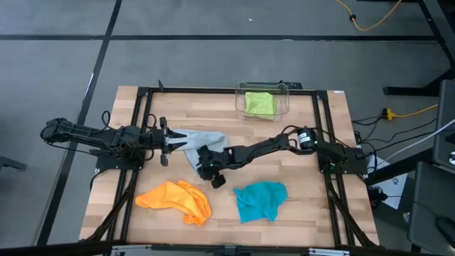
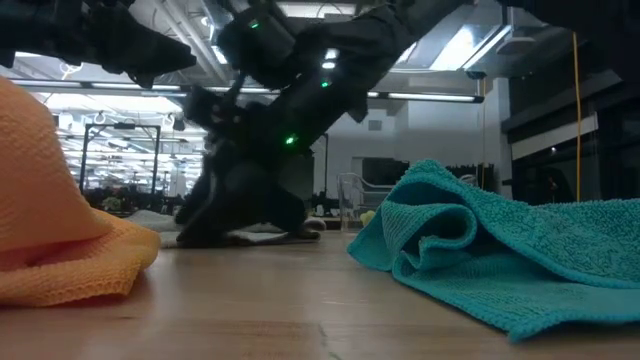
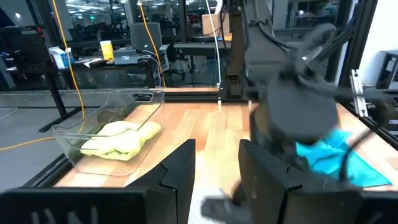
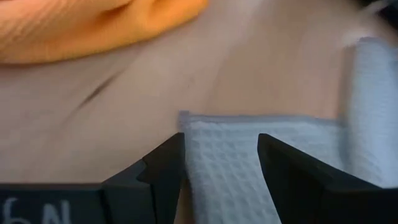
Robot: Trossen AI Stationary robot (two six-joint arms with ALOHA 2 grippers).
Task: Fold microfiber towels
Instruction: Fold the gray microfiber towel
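High view, grey-blue towel: you have it lying rumpled at the middle of the bench, between the two grippers and apart from the other cloths.
High view, left gripper: sits at the towel's edge nearest the bench's left side; from above I can see its jaws stand part open.
High view, right gripper: reaches in from the right side and sits at the towel's near edge.
High view, other towels: orange towel and teal towel lie bunched along the near edge, well apart; lime green towel rests in the clear plastic bin at the far edge.
Low view: orange towel and teal towel slump in soft folds; judge all four as light, limp and unable to hold any shape unsupported.
Left wrist view: the fingers stand narrowly apart with nothing visibly between them; bin and lime green towel lie beyond.
Right wrist view: the fingers stand apart astride the grey-blue towel's waffle-weave corner, not yet pinching it.
Handling judgement: take hold at a corner or hem, pinching one layer only; the weave should grip well, but expect the cloth to drag and bunch on the wood.
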